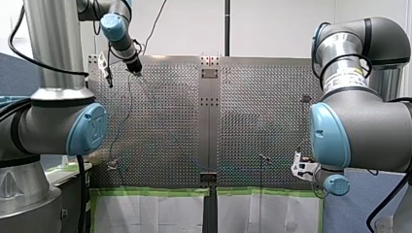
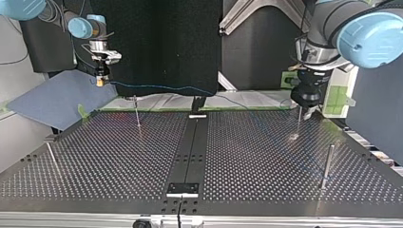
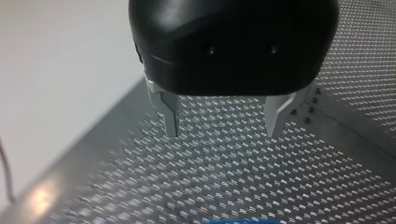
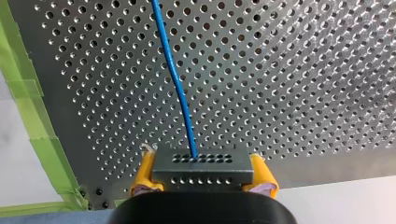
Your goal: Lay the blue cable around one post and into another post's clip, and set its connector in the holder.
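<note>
Our right gripper point(image 4: 203, 174) clamps the connector point(image 4: 201, 163), blue cable point(image 4: 175, 79) trailing (left gripper point(image 3: 224, 119) gapes empty); we judge looping a post point(image 2: 137, 114) comes next

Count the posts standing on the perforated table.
4 posts, top view: one near left, one far left, one below my left gripper, one near right. More could be hidden.

Even light is washing the front view, brightening the pale wall point(image 1: 282, 24) and laying a soft sheen on the table point(image 1: 165, 121). The top view is looking dimmer, a black backdrop point(image 2: 161, 42) swallowing light. In the left wrist view the table's holes are smearing into streaks, and glare is glowing near its edge. In the right wrist view the blue cable point(image 4: 180, 93) and connector point(image 4: 203, 169) are showing crisp.
</note>
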